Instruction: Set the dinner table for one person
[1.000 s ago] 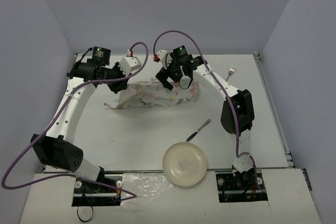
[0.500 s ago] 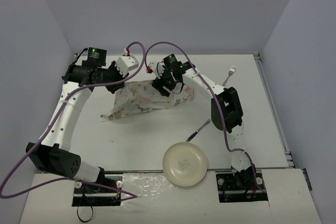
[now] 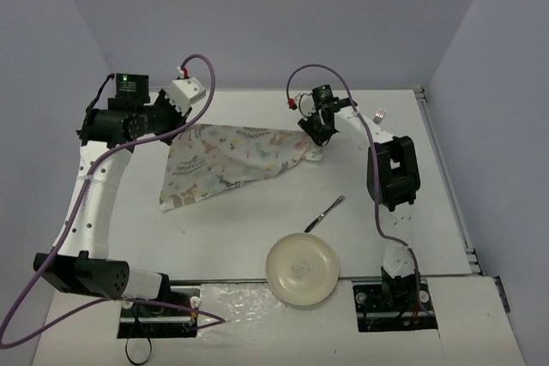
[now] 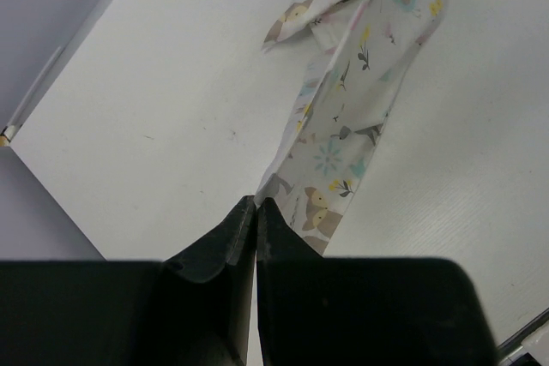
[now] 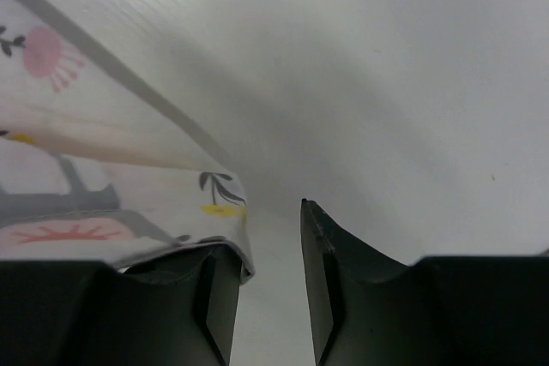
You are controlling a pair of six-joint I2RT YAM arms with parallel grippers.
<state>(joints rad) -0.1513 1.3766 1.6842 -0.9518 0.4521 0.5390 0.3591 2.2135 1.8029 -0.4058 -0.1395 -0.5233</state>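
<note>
The animal-print cloth placemat (image 3: 227, 160) lies rumpled and partly lifted on the white dinner table (image 3: 232, 237). My left gripper (image 3: 171, 126) is shut on the mat's far left corner; in the left wrist view the jaws (image 4: 256, 201) are pinched on the cloth (image 4: 360, 109), which hangs away from them. My right gripper (image 3: 314, 150) is at the mat's right corner. In the right wrist view it (image 5: 270, 229) is open, and the cloth's edge (image 5: 103, 169) lies over its left finger, not clamped.
A cream plate (image 3: 301, 269) sits at the near edge of the table, between the arm bases. A metal utensil (image 3: 324, 213) lies just beyond it. A fork (image 3: 378, 114) lies at the far right. Grey walls close the back and sides.
</note>
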